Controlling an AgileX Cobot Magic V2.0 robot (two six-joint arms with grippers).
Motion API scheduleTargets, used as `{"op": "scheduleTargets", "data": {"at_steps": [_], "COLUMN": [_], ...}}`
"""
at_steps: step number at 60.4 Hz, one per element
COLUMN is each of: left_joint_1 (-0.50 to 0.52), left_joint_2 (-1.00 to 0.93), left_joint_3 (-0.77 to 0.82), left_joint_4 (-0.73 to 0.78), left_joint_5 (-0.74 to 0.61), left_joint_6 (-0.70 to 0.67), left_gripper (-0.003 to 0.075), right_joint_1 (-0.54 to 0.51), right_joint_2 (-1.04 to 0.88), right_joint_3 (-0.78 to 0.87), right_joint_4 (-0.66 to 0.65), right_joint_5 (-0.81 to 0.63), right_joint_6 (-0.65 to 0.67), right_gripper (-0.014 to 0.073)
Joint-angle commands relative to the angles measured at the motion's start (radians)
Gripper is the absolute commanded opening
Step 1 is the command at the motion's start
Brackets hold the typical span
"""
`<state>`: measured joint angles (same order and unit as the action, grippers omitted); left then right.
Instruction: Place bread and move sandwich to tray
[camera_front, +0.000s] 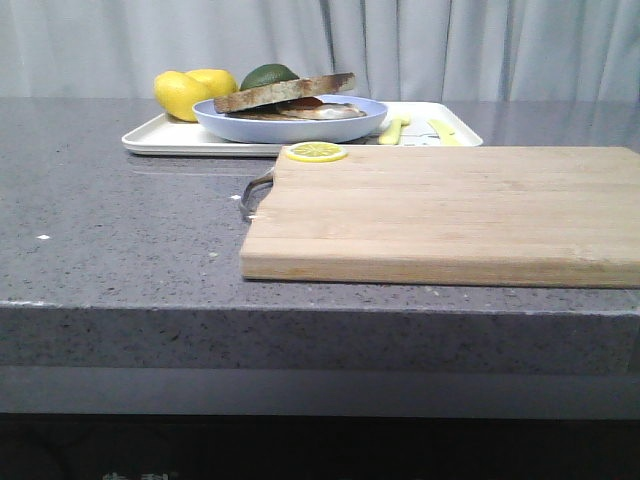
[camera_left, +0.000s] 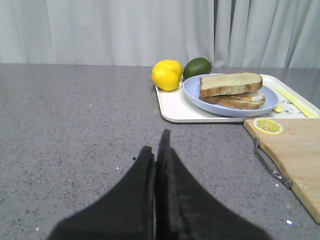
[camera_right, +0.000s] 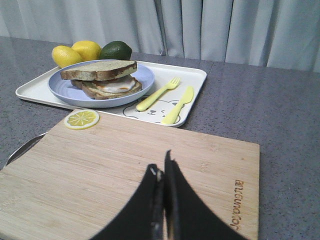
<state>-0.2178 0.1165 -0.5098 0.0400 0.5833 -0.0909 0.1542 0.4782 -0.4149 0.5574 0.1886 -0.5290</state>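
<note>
- We are holding our left claw (camera_left: 159, 150) low over the gray counter (camera_front: 120, 230). Its two black fingers are pressed together, with nothing between them.
- We are holding our right claw (camera_right: 162, 172) over the wooden cutting board (camera_right: 125, 170). Its fingers are pressed together too, and they are holding nothing.
- The sandwich (camera_right: 102, 80) is sitting on the round blue plate (camera_right: 67, 90), far ahead of our right claw and a bit to the left. The egg (camera_right: 117, 84) is peeking out between the slices.
- The bread (camera_right: 99, 70) is lying on top of the egg as the lid of the sandwich.
- The blue plate is resting on the white tray (camera_right: 192, 75), so we are thinking both jobs look done.
- We are guessing the next move is only to keep both claws back and not bump the plate.
- A lemon slice (camera_right: 82, 119) is lying on the far corner of the board, between our right claw and the tray.
- Two lemons (camera_left: 166, 75) and an avocado (camera_left: 197, 66) are sitting past the plate, far ahead of our left claw.
- A yellow fork (camera_right: 157, 94) and knife (camera_right: 179, 104) are lying on the tray.
- In the front view we are not seeing our arms at all.
- The bottom slice is showing under the egg, and the far edge of the tray is hidden behind the plate and fruit.
</note>
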Motion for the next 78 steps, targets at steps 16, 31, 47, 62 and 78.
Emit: {"op": "scheduleTargets", "data": {"at_steps": [16,31,47,62,78], "left_joint_1": [0.145,0.150,0.150,0.150,0.150], "left_joint_2": [-0.146,-0.143,-0.143,-0.141,-0.141], "left_joint_3": [0.157,0.314,0.503,0.515,0.515], "left_joint_4": [-0.040,-0.040,-0.040,-0.040,-0.040], "left_joint_5": [-0.259,-0.349,-0.508,-0.485,-0.485], "left_joint_6": [-0.011,-0.011,-0.011,-0.011,-0.011], "left_gripper": [-0.0020,-0.0020,-0.0020,-0.0020,-0.0020], "right_joint_1": [0.000,0.000,0.000,0.000,0.000], "right_joint_2": [0.000,0.000,0.000,0.000,0.000], "right_joint_3": [-0.028,-0.028,-0.028,-0.028,-0.028], "right_joint_4": [0.005,0.005,0.005,0.005,0.005], "right_joint_5": [-0.065,-0.061,-0.061,-0.061,-0.061], "right_joint_6": [-0.001,-0.001,-0.001,-0.001,-0.001], "right_gripper": [-0.0060,-0.0060,-0.0060,-0.0060,-0.0060]}}
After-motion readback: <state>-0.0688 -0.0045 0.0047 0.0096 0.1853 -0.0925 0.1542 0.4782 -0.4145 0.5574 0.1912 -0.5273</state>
